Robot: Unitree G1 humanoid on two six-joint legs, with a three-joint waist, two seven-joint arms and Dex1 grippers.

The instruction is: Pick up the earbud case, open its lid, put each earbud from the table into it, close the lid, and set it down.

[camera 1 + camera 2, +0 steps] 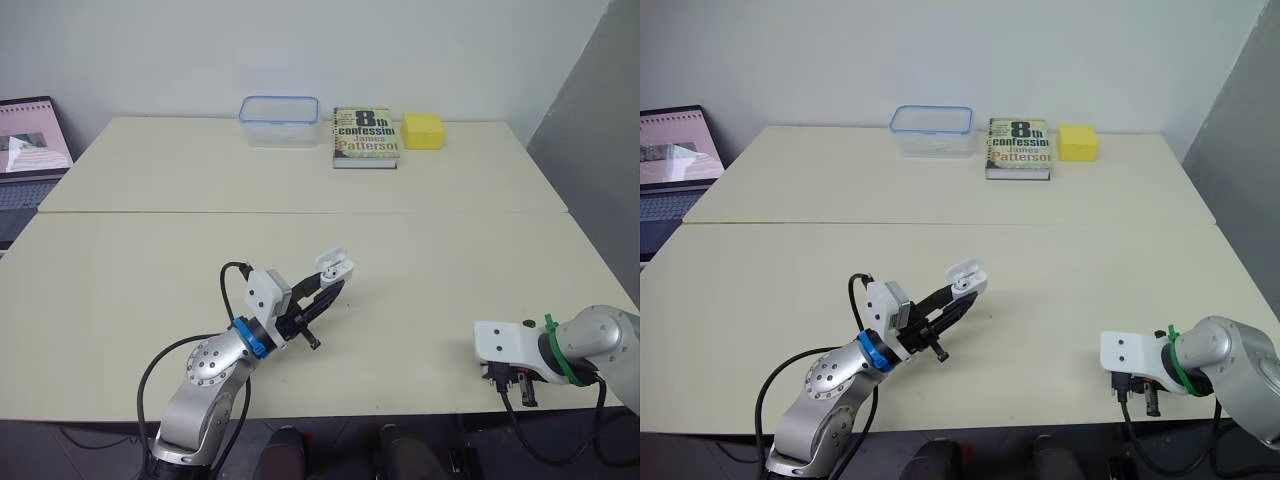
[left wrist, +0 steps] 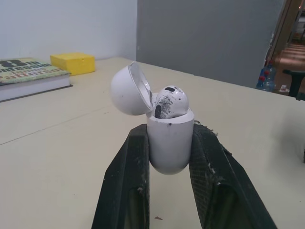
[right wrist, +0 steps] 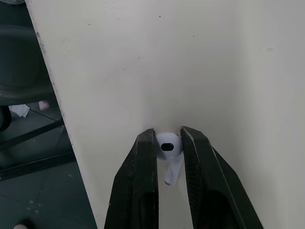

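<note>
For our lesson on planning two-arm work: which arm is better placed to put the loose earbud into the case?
Right. The right claw grips the loose earbud at the table edge, while the left claw is busy holding the case, lid open, with a seated earbud inside.

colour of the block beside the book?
The block is yellow; it shows best in the left eye view.

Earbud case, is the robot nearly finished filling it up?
About halfway. Done: the left gripper holds the case, lid open, one earbud inside. In hand: the right gripper pinches the other earbud at the table edge. Left: drop it in, close the lid, set the case down.
</note>
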